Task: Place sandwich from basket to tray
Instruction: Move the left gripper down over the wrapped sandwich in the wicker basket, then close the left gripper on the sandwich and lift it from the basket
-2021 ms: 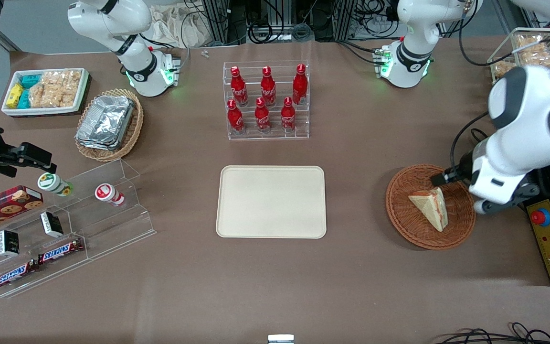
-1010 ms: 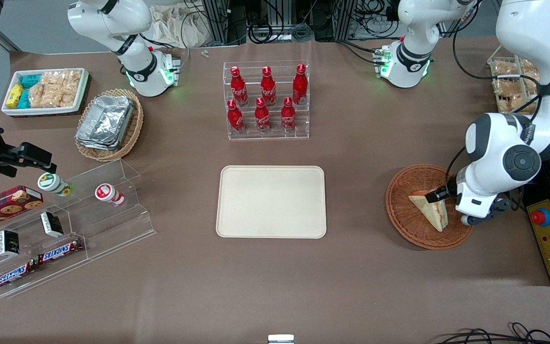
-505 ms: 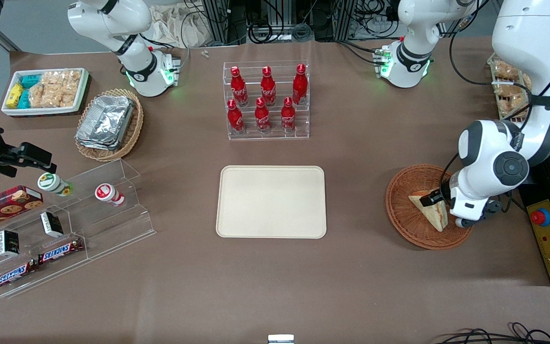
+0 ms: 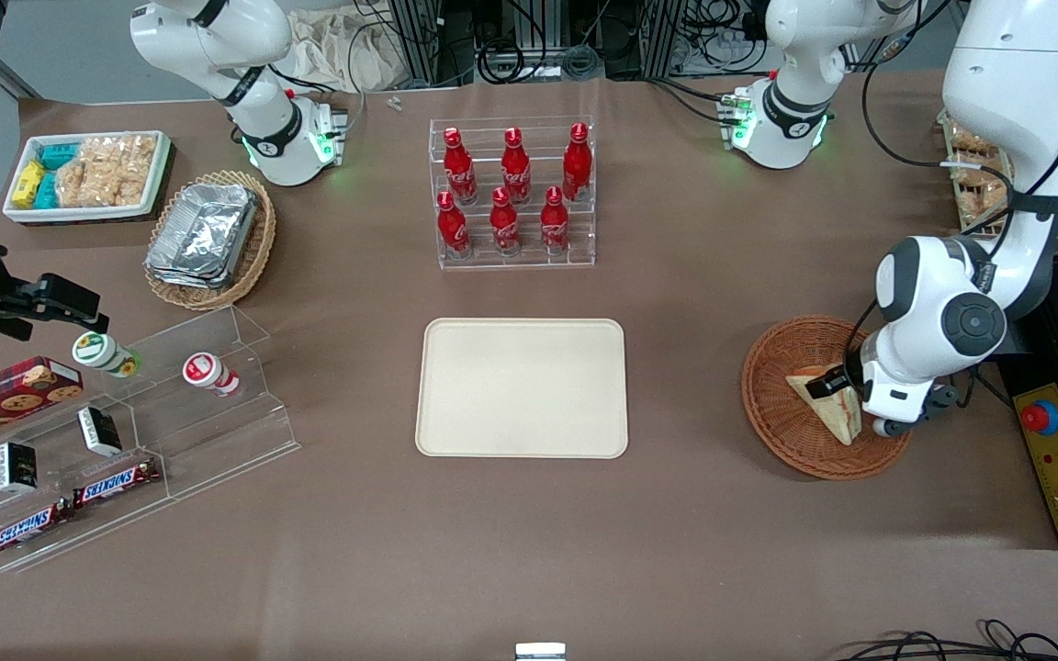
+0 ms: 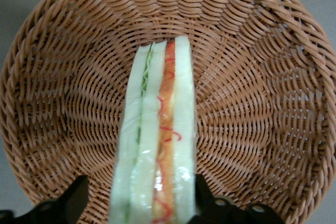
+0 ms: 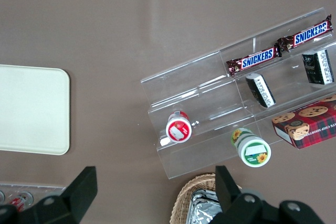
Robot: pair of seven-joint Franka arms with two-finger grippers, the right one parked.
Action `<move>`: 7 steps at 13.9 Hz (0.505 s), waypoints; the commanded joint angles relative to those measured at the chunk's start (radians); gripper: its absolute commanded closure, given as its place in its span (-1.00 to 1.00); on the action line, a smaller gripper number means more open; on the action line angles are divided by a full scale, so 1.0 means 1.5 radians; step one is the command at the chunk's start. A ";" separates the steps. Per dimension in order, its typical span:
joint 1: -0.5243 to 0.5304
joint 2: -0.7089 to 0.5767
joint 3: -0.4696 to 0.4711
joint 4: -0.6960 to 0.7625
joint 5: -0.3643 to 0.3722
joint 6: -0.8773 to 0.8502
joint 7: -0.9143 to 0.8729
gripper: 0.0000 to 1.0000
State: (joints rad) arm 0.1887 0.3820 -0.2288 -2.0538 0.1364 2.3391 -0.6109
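brown table [image 4: 676,514], tray [image 4: 522,386], basket [image 4: 782,431], gripper [image 4: 837,386]

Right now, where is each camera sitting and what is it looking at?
Front view: high above the table, looking down at the tray, both arms showing.
Left wrist view: on the working arm, looking down into the basket; the open gripper straddles the sandwich.
Right wrist view: on the parked arm, over the candy bars, fingertips showing.
Shared: sandwich, front and left wrist.
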 commanded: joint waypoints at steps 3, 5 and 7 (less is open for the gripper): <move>-0.003 0.003 -0.001 0.013 0.019 0.007 -0.046 0.52; -0.005 -0.007 -0.003 0.019 0.019 -0.005 -0.048 0.87; -0.006 -0.022 -0.006 0.050 0.016 -0.069 -0.051 0.98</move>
State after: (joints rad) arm 0.1859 0.3793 -0.2336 -2.0218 0.1366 2.3225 -0.6486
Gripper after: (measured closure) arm 0.740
